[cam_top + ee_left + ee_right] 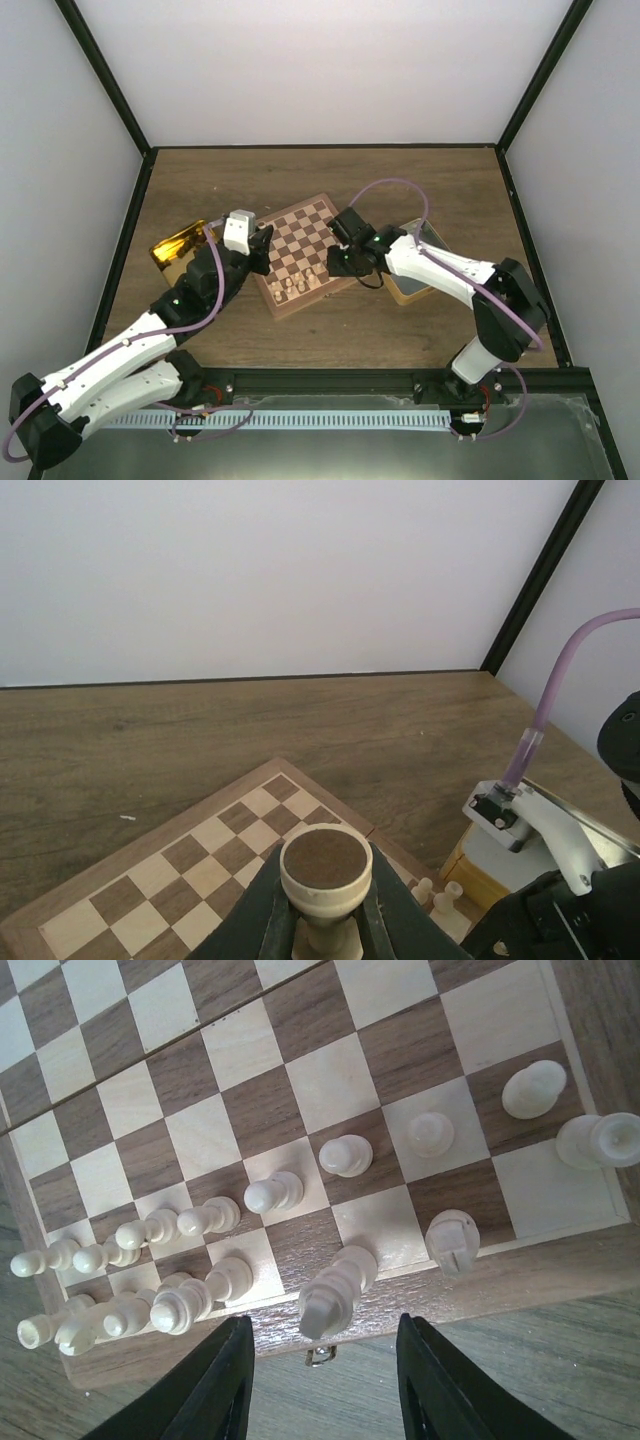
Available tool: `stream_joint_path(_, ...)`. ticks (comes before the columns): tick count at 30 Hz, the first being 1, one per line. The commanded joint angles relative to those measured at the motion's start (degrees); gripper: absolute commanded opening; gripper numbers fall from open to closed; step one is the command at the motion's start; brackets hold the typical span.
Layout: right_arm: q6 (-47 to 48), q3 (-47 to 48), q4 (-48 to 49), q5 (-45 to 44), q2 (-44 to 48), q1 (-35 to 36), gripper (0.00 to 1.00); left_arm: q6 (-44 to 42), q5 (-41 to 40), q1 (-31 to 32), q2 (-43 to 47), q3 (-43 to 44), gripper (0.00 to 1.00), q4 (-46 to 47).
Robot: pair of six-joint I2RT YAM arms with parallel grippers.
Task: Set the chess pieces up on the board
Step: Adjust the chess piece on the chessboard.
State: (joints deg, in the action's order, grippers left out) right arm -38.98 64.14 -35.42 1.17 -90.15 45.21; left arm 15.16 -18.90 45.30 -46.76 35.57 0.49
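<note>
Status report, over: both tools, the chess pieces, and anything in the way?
Left tool shut on one pale piece. Right tool open, empty, at the board edge. Pale pieces in two rows there; other squares bare, nothing in the way.

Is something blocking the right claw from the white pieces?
Nothing visible does. The right gripper hangs open just off the near rim of the board, with the pale chess pieces straight ahead of it, uncovered.

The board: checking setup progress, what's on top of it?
Pale chess pieces crowd two rows along one edge of the board; the left claw covers squares at another edge.
</note>
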Motion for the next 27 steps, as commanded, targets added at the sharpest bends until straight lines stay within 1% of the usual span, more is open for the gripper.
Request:
stream_joint_path(1, 1.9, 2.1, 2.8, 0.5, -1.2, 0.3, 0.4, 1.3, -0.1, -0.3, -0.3, 1.9, 0.07, -0.4)
stream_joint_path(7, 0.9, 2.0, 2.8, -1.2, -3.0, 0.4, 0.32, 1.0, -0.2, -0.3, -0.3, 2.0, 0.07, -0.6)
stream_joint_path(17, 2.8, 2.8, 4.1, 1.6, -5.3, 0.4, 0.29, 1.0, 0.2, -0.3, -0.4, 1.9, 0.07, -0.5)
stream_joint_path(21, 3.2, 2.6, 4.5, 3.1, -5.6, 0.5, 0.17, 1.0, 0.2, -0.3, -0.4, 1.8, 0.07, -0.5)
stream_joint_path(24, 3.3, 2.4, 5.2, 3.5, -5.5, 0.5, 0.14, 1.0, 0.1, -0.4, -0.3, 1.6, 0.07, -0.5)
stream_joint_path(27, 3.4, 2.4, 5.7, 4.4, -5.5, 0.5, 0.14, 1.0, 0.1, -0.4, -0.2, 1.6, 0.07, -0.7)
